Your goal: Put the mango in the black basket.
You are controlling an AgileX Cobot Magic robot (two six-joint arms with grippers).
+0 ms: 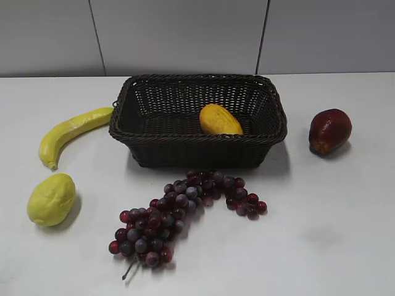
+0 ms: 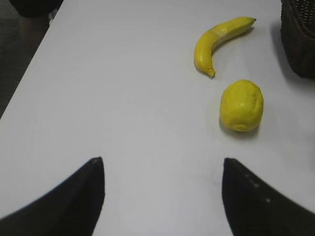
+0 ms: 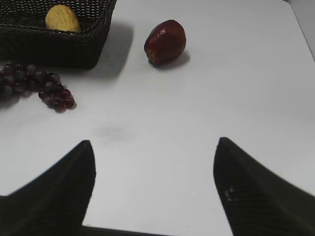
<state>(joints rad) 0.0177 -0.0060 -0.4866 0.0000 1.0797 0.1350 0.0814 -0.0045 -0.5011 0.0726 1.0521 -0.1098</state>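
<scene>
The orange-yellow mango [image 1: 220, 119] lies inside the black basket [image 1: 133, 126], against its front right wall; it also shows in the right wrist view [image 3: 62, 18] inside the basket [image 3: 54, 46]. A corner of the basket shows in the left wrist view [image 2: 299, 39]. My left gripper [image 2: 162, 164] is open and empty above bare table, well short of the lemon. My right gripper [image 3: 153, 147] is open and empty above bare table, back from the basket. Neither gripper shows in the exterior view.
A banana [image 1: 69, 131] [image 2: 216, 41] and a lemon [image 1: 51, 198] [image 2: 241, 105] lie left of the basket. A bunch of purple grapes [image 1: 179, 209] [image 3: 34, 83] lies in front of it. A dark red fruit [image 1: 329, 131] [image 3: 165, 42] lies to its right.
</scene>
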